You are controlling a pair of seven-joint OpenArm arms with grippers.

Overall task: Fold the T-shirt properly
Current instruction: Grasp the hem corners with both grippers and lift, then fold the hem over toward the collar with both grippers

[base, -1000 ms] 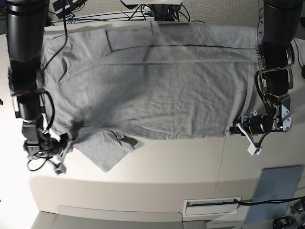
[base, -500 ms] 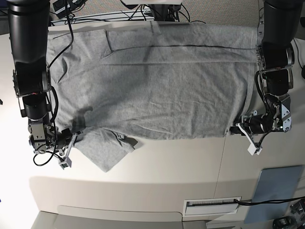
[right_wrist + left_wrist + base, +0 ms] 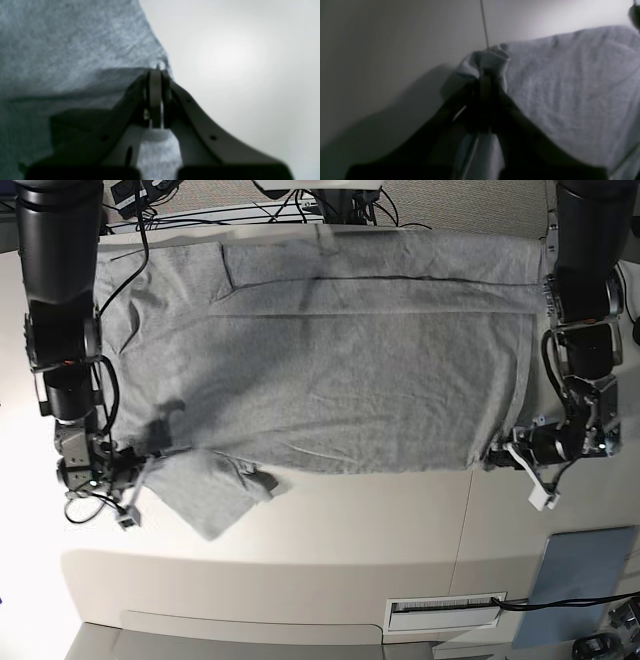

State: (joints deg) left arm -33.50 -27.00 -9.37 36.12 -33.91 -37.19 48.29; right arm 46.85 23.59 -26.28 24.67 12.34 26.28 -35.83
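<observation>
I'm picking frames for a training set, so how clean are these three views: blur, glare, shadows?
Left wrist view: dim and soft, the fingers nearly black against the T-shirt. Right wrist view: brighter but out of focus up close, with glare on the table. Base view: sharpest, though wide-angle bending shows at the edges, and arm shadows fall across the T-shirt.

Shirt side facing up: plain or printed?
Plain heather grey T-shirt, no lettering visible; base view shows it best.

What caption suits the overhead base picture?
Both end effectors, left and right, pinch the near corners of a grey T-shirt spread flat.
</observation>
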